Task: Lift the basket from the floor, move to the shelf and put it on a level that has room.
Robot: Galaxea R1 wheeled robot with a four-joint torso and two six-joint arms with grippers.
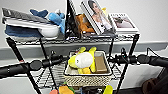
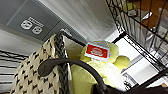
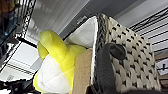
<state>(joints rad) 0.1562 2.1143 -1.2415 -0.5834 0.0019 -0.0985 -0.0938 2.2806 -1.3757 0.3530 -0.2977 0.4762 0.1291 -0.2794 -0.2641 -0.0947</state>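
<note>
One basket [image 1: 87,75] is held over the level [image 1: 47,76] of the shelf [image 1: 75,38], one hand clamped on each side wall (left hand [image 1: 65,58], right hand [image 1: 111,59]); one yellow plush [image 1: 83,61] lies inside.

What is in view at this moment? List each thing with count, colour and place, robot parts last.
basket: one, beige woven with pale rim, on the wire tier of the shelf, between the two arms
plush toy: one, yellow and white, inside the basket, with a red tag
brown block: one, tan, in the basket beside the plush
shelf: one, black wire rack against a pale wall
books: several, upright or leaning, on the tier above the basket
blue plush: one, blue, same tier as the books
colourful items: orange and yellow, tier below the basket
left tool: black, at the basket's side
right tool: black, at the basket's opposite side
</note>
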